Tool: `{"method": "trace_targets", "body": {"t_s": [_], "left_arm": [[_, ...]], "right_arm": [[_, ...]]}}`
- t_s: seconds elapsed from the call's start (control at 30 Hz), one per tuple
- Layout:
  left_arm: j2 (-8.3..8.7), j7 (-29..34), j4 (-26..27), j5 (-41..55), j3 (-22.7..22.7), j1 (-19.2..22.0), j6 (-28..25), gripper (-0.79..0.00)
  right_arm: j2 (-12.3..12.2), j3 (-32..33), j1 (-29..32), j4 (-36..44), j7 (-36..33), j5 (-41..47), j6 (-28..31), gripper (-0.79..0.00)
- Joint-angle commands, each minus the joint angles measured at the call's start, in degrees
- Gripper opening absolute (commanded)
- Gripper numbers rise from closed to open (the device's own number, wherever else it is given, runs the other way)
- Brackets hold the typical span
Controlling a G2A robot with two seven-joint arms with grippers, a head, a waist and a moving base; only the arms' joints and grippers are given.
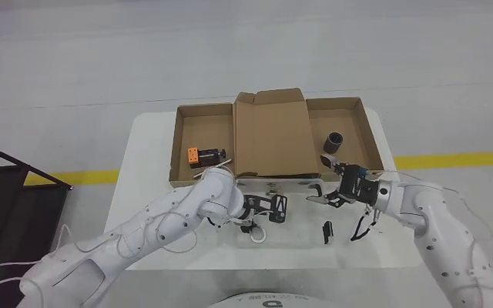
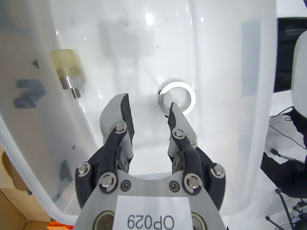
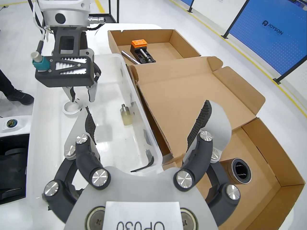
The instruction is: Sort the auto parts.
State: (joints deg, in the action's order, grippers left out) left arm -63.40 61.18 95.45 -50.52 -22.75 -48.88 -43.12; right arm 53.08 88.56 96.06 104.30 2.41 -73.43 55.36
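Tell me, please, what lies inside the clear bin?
A metal ring and a yellowish capped stud; the open left gripper hides part of the ring's rim.

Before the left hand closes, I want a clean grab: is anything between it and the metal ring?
Nothing visible. The open left hand hangs right over the ring; the capped bolt lies well aside.

Factory hall — blue partition panels (image 3: pixel 271 22), yellow floor lines (image 1: pixel 443 160), polished grey floor (image 1: pixel 231 46).
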Motion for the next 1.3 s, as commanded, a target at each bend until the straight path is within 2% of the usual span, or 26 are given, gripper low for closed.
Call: {"method": "trace_targets", "body": {"t_s": [0.0,0.23,0.83,0.97,1.07,1.27], "left_arm": [[-0.06,0.37,-0.09,0.23,1.23,0.53,0.38,-0.462],[-0.61,1.42,-1.18,0.61,3.54,2.00,1.44,-0.480],[-3.11,0.18,-4.76,0.35,5.56,3.42,1.58,-0.582],[-3.61,0.13,-5.92,0.47,5.78,3.80,1.69,-0.643],[-3.97,0.07,-6.61,0.62,5.91,4.09,1.66,-0.785],[-4.26,-0.93,-5.46,1.60,4.96,4.81,1.94,-0.785]], "right_arm": [[-0.04,0.29,0.19,-0.03,0.08,0.13,-0.08,0.000],[-0.17,0.91,0.54,-0.17,0.35,0.75,-0.29,0.000],[-0.42,1.84,1.28,-0.58,1.51,0.70,-0.56,0.000],[-0.46,1.87,1.29,-0.62,1.62,0.61,-0.61,0.000],[-0.49,1.86,1.29,-0.61,1.60,0.61,-0.69,0.000],[-0.55,1.87,1.23,-0.67,1.57,0.70,-0.69,0.000]]}}
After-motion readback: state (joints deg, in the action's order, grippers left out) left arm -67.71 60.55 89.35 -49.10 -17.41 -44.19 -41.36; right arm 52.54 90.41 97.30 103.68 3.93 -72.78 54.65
